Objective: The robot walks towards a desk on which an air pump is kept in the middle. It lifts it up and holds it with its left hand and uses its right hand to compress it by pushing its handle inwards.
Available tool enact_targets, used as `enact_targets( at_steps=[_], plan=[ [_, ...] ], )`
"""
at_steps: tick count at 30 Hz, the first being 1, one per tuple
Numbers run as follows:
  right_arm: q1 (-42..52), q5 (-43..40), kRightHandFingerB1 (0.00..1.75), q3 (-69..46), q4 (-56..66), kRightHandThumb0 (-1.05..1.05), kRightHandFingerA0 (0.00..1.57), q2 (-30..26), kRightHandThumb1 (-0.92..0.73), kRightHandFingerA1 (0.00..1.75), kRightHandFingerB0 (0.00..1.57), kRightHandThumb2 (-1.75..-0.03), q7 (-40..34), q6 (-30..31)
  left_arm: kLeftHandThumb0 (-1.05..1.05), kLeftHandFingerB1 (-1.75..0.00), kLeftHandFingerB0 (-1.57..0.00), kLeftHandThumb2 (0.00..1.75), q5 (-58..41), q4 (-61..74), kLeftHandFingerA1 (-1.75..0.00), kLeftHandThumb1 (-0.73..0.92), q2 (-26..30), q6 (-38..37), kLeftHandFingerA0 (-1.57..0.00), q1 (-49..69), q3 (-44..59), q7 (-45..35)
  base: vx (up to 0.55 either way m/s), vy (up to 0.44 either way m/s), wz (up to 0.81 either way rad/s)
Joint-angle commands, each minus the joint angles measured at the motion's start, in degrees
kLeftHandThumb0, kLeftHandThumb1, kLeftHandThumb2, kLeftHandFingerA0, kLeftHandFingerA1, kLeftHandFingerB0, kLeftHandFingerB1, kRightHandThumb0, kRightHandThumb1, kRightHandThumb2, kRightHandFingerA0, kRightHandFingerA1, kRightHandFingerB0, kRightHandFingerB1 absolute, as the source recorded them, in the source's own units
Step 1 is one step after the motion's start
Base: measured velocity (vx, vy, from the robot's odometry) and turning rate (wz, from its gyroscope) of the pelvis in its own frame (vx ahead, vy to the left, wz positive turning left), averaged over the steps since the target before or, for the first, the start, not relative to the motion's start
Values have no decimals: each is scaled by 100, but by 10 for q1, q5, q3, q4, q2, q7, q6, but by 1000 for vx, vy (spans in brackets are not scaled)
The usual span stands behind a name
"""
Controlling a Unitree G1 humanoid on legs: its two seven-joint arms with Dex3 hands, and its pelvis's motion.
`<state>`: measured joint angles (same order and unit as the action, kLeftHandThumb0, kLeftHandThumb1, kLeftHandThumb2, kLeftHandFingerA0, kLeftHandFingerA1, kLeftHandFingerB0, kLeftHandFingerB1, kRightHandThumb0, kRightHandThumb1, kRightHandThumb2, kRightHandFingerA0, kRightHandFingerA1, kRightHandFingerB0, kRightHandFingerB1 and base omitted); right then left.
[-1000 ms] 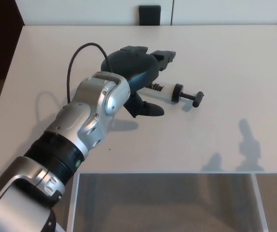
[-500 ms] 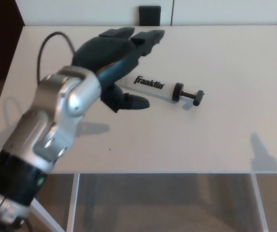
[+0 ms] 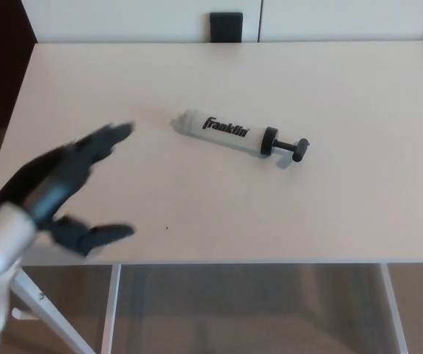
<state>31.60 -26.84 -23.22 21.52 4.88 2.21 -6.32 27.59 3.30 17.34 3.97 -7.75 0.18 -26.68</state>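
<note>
The air pump (image 3: 229,133) lies flat in the middle of the white desk (image 3: 344,88). It has a white barrel marked "Franklin" and a black T-handle (image 3: 294,147) pulled out toward the right. My left hand (image 3: 63,188) hovers blurred over the desk's front left part, well to the left of the pump. Its fingers (image 3: 108,139) are spread apart and hold nothing. The right hand does not show.
A dark square object (image 3: 227,26) stands behind the desk's far edge. The front edge of the desk runs across the lower picture, with floor and a white desk leg (image 3: 49,310) below it. Dark floor shows past the left edge.
My left hand has pulled back from over the pump toward the front left, leaving the whole pump uncovered. The pump has not moved. The right hand's shadow on the desk is gone.
</note>
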Motion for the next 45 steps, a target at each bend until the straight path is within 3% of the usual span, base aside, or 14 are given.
enact_targets(
  at_steps=[1, 3, 6, 9, 13, 14, 20, 21, 23, 26, 28, 30, 31, 45],
  plan=[
    [249, -322, 30, -210, 126, -88, 39, -114, -85, 46, 21, -66, 347, -23, -81, -41, -26, 81, -829, 34, -43, 41, 157, 244, -17, 362, 701, -630, 0, 0, 0],
    [243, -321, 29, -213, 113, -88, 40, -118, -85, 44, 22, -67, 354, -22, -76, -35, -49, 54, -859, -23, -34, 42, 179, 295, -34, 369, 690, -653, 0, 0, 0],
    [238, -313, 42, -212, 99, -94, 37, -123, -72, 55, 15, -107, 361, -24, -90, -39, -69, 59, -921, -34, -33, 60, 174, 288, -35, 387, 671, -658, 0, 0, 0],
    [238, -299, 43, -207, 93, -93, 36, -123, -72, 56, 15, -108, 360, -29, -84, -41, -72, 58, -975, -8, -36, 57, 162, 276, -40, 408, 662, -658, 0, 0, 0],
    [243, -297, 44, -202, 98, -88, 34, -115, -70, 57, 14, -108, 351, -28, -87, -37, -58, 59, -956, -77, -39, 55, 199, 289, -41, 413, 651, -658, 0, 0, 0],
    [238, -297, 31, -204, 87, -87, 38, -118, -88, 48, 21, -67, 353, -25, -73, -36, -50, 56, -935, -129, -41, 47, 220, 314, -42, 402, 639, -658, 0, 0, 0],
    [220, -288, 30, -212, 45, -86, 38, -130, -89, 45, 21, -67, 349, -10, -65, -35, -42, 55, -786, -429, -38, 48, 294, 269, -44, 352, 644, -658, 0, 0, 0],
    [217, -282, 43, -212, 36, -83, 28, -131, -72, 56, 9, -110, 345, -8, -74, -33, -43, 58, -733, -511, -36, 56, 305, 252, -42, 338, 657, -658, 0, 0, 0],
    [215, -278, 43, -212, 31, -83, 28, -132, -72, 56, 9, -110, 344, -7, -74, -33, -43, 58, -698, -565, -36, 56, 311, 240, -42, 329, 665, -658, 0, 0, 0],
    [199, -258, 44, -208, -2, -85, 31, -133, -73, 55, 11, -110, 342, -10, -70, -54, -46, 93, -620, -665, -50, 51, 293, 201, -30, 335, 687, -604, 0, 0, 0],
    [183, -238, 44, -202, -37, -84, 32, -134, -74, 55, 12, -109, 347, -19, -67, -34, -41, 59, -601, -686, -42, 60, 271, 199, -32, 349, 680, -557, 0, 0, 0],
    [177, -232, 44, -200, -50, -84, 32, -135, -74, 55, 12, -109, 352, -22, -67, -34, -41, 59, -596, -692, -42, 60, 264, 194, -32, 352, 676, -548, 0, 0, 0],
    [172, -221, 31, -195, -65, -83, 36, -135, -92, 46, 19, -69, 347, -20, -66, -33, -38, 57, -580, -695, -38, 59, 252, 168, -29, 356, 661, -541, 0, 0, 0],
    [104, -114, 34, -142, -345, -82, 28, -140, -87, 48, 16, -66, 315, 8, -62, -31, -29, 62, -425, -643, -37, 72, 124, 7, -31, 275, 499, -263, 0, 0, 0]
  ],
)
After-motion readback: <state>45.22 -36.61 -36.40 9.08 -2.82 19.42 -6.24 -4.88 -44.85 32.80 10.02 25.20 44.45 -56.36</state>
